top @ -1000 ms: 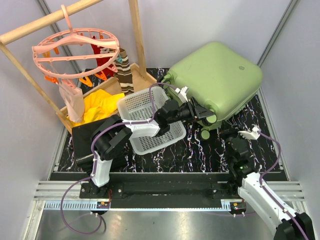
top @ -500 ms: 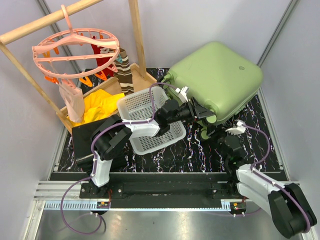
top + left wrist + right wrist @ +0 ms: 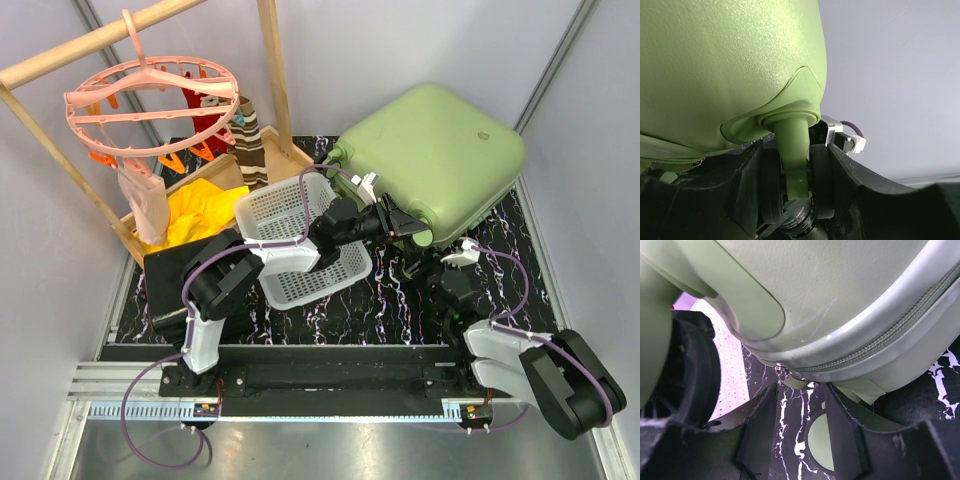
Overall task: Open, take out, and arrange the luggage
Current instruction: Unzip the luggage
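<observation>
Two pieces of lettering showed, and neither could be read. One was a small round emblem [image 3: 483, 137] pressed into the shell of the luggage [image 3: 430, 150]. The other was a line of pale print on the right arm's dark round joint in the left wrist view. Both were too small to make out.

The luggage lay closed on its broad side at the far right of the black marbled tabletop [image 3: 350, 310]. Its near corner with the wheels pointed toward the arms, just beside a white perforated basket [image 3: 285, 215].

The left pincer [image 3: 792, 152] reached over the basket to that corner. It was clamped on the green wheel strut [image 3: 790, 130], with one black finger pressed to each side of the strut and the wheel below.

The right pincer [image 3: 800, 390] sat low under the luggage's near edge with its fingers spread apart and nothing between them. Only the tabletop and a round green cap showed in the gap. Just above the fingertips hung a small metal zipper pull [image 3: 782, 372]. From there the closed zipper [image 3: 880, 342] ran up along the seam of the shell.
</observation>
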`<action>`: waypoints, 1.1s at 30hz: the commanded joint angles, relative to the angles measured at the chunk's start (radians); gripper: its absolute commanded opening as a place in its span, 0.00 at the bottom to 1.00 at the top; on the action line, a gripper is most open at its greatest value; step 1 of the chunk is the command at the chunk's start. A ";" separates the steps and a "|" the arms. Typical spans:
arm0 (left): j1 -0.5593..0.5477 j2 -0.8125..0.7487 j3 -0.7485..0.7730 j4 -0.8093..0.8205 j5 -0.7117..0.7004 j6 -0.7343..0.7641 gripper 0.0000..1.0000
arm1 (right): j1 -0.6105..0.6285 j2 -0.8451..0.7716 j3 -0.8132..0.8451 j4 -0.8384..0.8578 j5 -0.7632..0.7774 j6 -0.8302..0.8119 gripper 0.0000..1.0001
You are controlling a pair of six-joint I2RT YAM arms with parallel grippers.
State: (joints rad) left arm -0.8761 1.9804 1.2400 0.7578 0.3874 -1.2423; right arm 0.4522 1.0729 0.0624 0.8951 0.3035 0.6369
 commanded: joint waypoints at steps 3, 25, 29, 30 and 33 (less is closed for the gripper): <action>-0.050 -0.109 0.121 0.374 0.137 -0.057 0.00 | 0.034 0.053 0.027 0.149 0.045 -0.036 0.50; -0.050 -0.121 0.099 0.393 0.137 -0.057 0.00 | 0.062 0.176 0.047 0.269 0.181 0.009 0.20; -0.050 -0.123 0.095 0.397 0.133 -0.060 0.00 | 0.062 0.105 0.047 0.180 0.223 0.006 0.12; -0.050 -0.120 0.095 0.399 0.133 -0.062 0.00 | 0.062 0.076 0.048 0.139 0.235 0.004 0.10; -0.046 -0.121 0.090 0.405 0.128 -0.065 0.00 | 0.063 0.020 0.054 0.049 0.262 0.001 0.02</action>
State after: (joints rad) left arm -0.8829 1.9804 1.2407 0.7635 0.3882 -1.2625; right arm 0.5201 1.1736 0.0784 1.0012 0.4217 0.6518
